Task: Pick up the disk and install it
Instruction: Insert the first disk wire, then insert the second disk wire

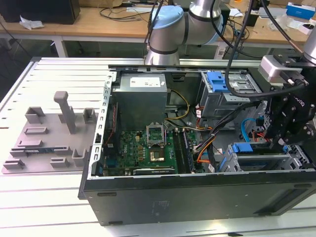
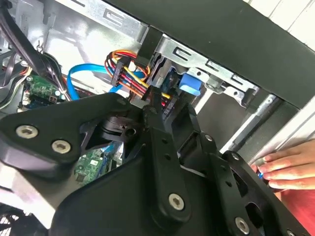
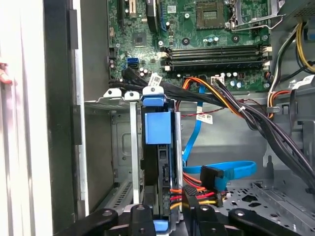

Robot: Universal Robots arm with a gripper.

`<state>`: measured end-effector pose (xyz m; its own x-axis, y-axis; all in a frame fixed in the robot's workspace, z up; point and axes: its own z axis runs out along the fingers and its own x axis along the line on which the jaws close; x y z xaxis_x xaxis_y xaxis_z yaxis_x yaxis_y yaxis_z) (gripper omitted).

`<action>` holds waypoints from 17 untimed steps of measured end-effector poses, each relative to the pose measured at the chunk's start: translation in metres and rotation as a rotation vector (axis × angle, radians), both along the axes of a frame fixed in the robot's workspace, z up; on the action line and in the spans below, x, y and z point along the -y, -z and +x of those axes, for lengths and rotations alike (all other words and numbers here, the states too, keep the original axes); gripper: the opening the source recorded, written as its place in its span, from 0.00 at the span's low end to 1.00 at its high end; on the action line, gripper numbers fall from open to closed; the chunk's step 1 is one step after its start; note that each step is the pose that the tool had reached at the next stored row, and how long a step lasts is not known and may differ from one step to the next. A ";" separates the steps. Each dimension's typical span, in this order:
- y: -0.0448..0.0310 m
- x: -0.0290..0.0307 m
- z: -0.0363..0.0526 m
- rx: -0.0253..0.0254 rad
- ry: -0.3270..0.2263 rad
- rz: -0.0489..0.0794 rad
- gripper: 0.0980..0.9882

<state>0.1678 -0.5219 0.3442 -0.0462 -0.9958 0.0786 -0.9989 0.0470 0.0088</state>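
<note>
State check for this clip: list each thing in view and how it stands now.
Computer case: side open, insides showing.
Disk: standing on edge in the drive cage, blue carrier end out.
Hand: at the disk's near end, touching or grasping it.
Processor socket: empty, cover raised.
Grey fixture: beside the case, outside it.

My work surface is a bench (image 1: 54, 74) of pale grey slatted metal, with parallel grooves running along its top. Towards the exterior view's left, a grey moulded fixture (image 1: 52, 133) with upright posts and blocks rests on it. Behind my bench stands a wooden table (image 1: 94, 22) on white legs, carrying loose cables (image 1: 126, 12), a dark box (image 1: 42, 10) at its far left end and small cartons (image 1: 298, 10) at its far right end. The floor under that table lies in shadow. Lighting is even and bright.
</note>
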 end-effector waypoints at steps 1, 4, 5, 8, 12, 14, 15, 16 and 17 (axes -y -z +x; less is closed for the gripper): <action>-0.0053 -0.0001 0.0000 0.0001 0.000 0.000 0.30; -0.0234 -0.0008 0.0000 0.0000 0.000 0.000 0.30; -0.0276 -0.0009 0.0000 0.0000 0.000 0.000 0.30; -0.0337 -0.0009 0.0000 0.0000 0.000 0.000 0.30; -0.0344 -0.0009 0.0000 0.0000 0.000 0.000 0.30; -0.0345 -0.0009 0.0000 0.0000 0.000 0.000 0.30; -0.0346 -0.0009 0.0000 0.0001 0.000 0.000 0.30; -0.0346 -0.0009 0.0000 0.0001 0.000 0.000 0.30; -0.0347 -0.0009 0.0000 0.0001 0.000 0.000 0.30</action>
